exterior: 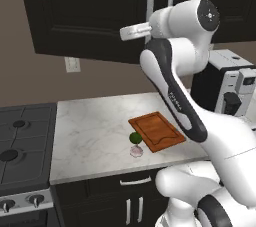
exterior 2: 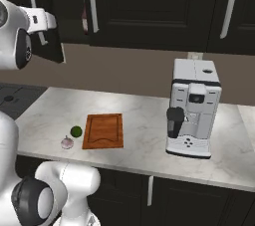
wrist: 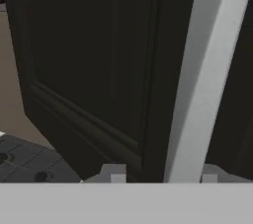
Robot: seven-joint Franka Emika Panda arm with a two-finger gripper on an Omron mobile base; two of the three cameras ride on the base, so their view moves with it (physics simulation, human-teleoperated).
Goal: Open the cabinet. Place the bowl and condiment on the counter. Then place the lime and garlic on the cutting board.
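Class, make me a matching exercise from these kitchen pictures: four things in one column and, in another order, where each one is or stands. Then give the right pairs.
Things:
1. lime
2. garlic
3. coffee machine
4. gripper

Places:
A. at the silver bar handle of the black wall cabinet
B. standing on the counter to the right of the cutting board, seen from the right base view
C. on the counter at the board's left edge, behind the pale bulb
D. on the counter, nearest its front edge, by the green fruit

Pairs: 1-C, 2-D, 3-B, 4-A
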